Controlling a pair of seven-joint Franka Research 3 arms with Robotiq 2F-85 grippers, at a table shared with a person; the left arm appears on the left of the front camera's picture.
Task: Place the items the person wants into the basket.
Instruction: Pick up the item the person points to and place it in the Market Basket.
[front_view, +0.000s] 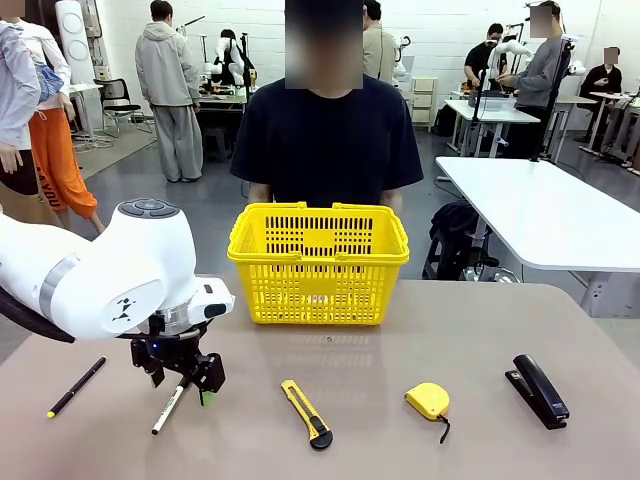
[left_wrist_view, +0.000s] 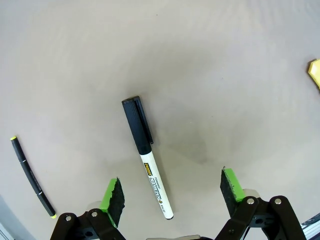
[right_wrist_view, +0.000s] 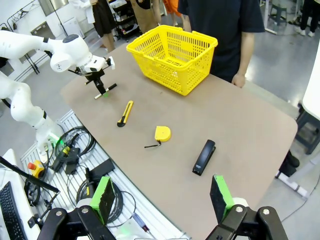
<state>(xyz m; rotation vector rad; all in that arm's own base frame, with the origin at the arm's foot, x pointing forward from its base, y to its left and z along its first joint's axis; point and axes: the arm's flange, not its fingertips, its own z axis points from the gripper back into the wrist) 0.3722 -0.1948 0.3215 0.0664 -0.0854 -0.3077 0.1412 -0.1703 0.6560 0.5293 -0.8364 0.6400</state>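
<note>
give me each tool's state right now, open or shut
Left tool: open, straddling the white marker, not gripping it.
Right tool: open, holding nothing.

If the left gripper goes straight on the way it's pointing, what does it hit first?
Most likely the marker, which lies on the table between the open fingers of the left gripper, though the depth is hard to judge.

You have bright, even light from overhead. In the left wrist view a soft, diffuse shadow darkens the table (left_wrist_view: 225, 60) just right of the marker (left_wrist_view: 150, 159), whose print reads sharp. Toward the right wrist view's edges, straight lines bow from wide-angle distortion.
</note>
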